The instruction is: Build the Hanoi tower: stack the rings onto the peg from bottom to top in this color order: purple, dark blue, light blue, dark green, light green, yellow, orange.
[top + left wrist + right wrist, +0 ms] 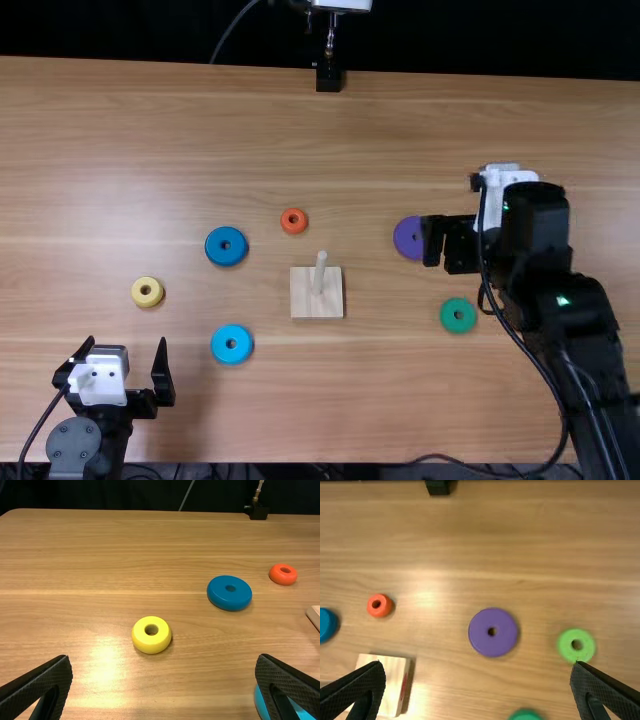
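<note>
Over the table (400, 390), my right gripper (448, 245) hangs spread near the purple ring (408, 238), my left gripper (126, 342) likewise near the yellow ring (137, 292).

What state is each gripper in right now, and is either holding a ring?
Left gripper: open, holding nothing.
Right gripper: open, holding nothing, near the purple ring.

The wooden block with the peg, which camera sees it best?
The top view: the block is whole there, with its peg sticking up. The left wrist view has just a corner; in the right wrist view, a jaw covers some.
</note>
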`<state>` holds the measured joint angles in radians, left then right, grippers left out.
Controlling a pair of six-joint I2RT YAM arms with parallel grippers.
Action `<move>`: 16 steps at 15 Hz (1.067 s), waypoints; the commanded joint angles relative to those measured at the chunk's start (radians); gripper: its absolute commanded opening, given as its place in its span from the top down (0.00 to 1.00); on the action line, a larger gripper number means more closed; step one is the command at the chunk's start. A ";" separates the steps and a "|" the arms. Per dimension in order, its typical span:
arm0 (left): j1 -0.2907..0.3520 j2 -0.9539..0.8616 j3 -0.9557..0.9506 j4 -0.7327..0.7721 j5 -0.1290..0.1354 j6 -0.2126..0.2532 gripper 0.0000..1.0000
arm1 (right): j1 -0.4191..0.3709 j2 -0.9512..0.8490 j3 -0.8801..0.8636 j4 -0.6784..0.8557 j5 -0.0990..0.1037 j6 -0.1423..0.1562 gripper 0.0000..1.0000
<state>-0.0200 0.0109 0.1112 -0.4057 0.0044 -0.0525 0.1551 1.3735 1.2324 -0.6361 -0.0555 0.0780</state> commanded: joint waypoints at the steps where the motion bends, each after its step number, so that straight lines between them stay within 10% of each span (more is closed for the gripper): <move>1: -0.009 -0.011 -0.111 -0.077 0.003 0.005 0.00 | 0.011 0.061 0.030 0.000 0.013 0.049 0.00; 16: -0.008 -0.011 -0.111 -0.077 0.003 0.005 0.00 | 0.024 0.562 0.147 0.118 0.041 0.032 0.00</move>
<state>-0.0200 0.0109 0.1112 -0.4061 0.0044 -0.0528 0.1608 1.9156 1.3502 -0.5194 -0.0330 0.1062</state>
